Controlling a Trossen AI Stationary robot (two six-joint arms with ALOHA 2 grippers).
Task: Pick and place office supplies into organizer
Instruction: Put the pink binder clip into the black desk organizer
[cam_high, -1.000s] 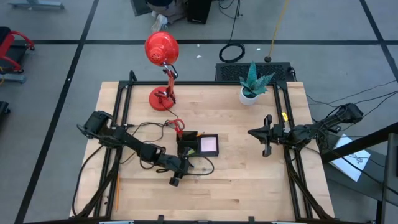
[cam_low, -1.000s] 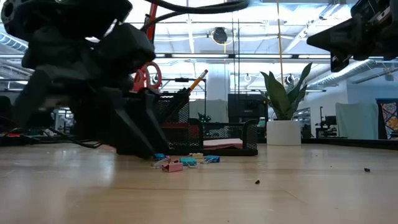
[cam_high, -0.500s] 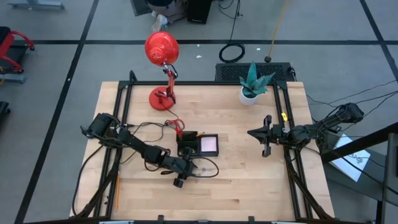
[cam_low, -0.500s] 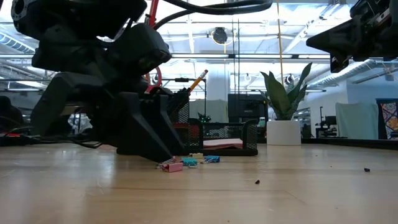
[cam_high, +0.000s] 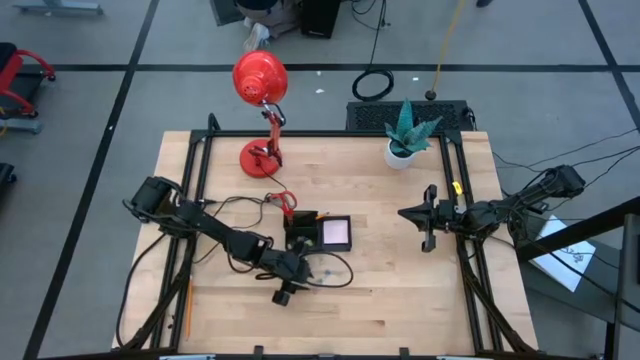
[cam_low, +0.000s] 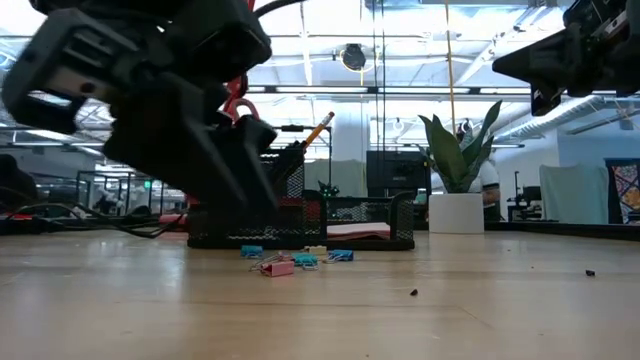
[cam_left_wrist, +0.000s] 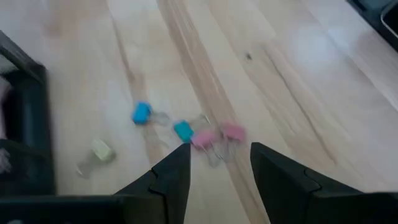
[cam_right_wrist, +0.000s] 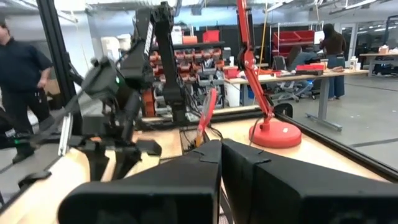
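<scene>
Several small clips, blue, teal and pink, plus a yellow-green piece, lie loose on the wooden table just in front of the black organizer. An orange pencil and red-handled scissors stand in the organizer; a pale pad lies in it. My left gripper hangs open above the clips, slanting down, with nothing between its fingers. My right gripper waits shut at the table's right, well above the top.
A red desk lamp stands at the far left of the table and a white plant pot at the far right. Black frame rails run along both sides. People stand in the room beyond.
My left gripper has risen from the table beside the clips and tipped, its fingertips now clear above them. It stays open. The clips lie where they were.
</scene>
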